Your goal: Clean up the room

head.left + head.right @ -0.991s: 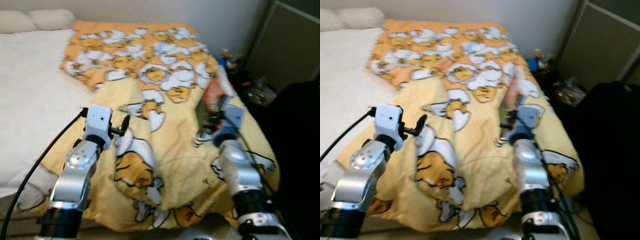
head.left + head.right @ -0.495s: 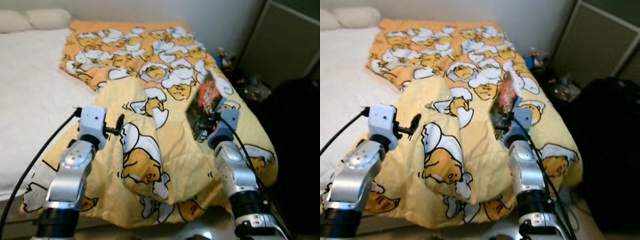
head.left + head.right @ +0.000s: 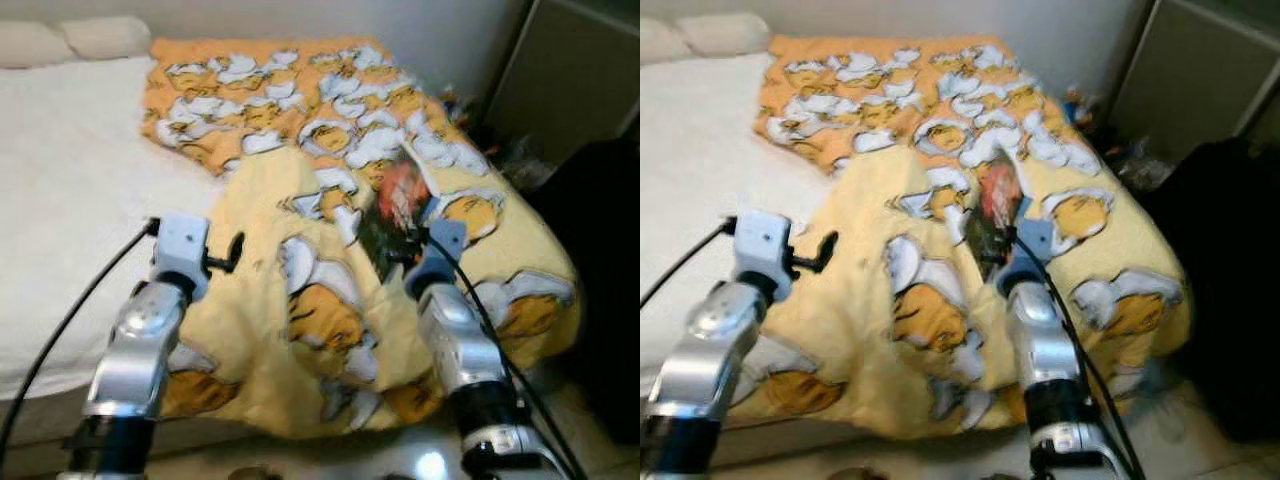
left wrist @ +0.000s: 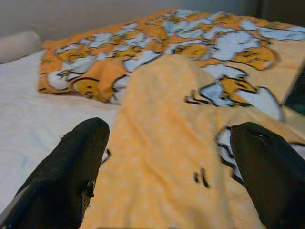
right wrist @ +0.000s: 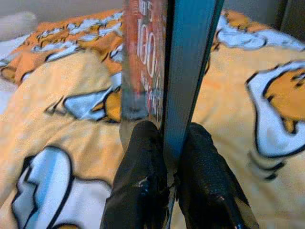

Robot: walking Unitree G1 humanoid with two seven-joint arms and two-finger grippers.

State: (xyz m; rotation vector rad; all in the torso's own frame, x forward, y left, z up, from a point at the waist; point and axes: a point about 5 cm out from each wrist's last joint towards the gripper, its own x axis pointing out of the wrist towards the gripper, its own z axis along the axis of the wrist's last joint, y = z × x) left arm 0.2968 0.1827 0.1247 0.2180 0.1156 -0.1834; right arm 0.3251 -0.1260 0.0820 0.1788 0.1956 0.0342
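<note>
The right gripper (image 5: 167, 157) pinches a flat packet (image 3: 398, 205) upright above the yellow blanket (image 3: 300, 250) on the bed (image 3: 60, 150); the left gripper (image 4: 167, 157) hovers spread wide, holding nothing.

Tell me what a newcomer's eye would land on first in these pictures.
First, the yellow-and-orange cartoon blanket, rumpled across the right side of the bed over a white sheet. Next, the right gripper, shut on the edge of a thin red-and-teal book and holding it upright above the blanket. The left gripper hovers open over the blanket's left edge.
</note>
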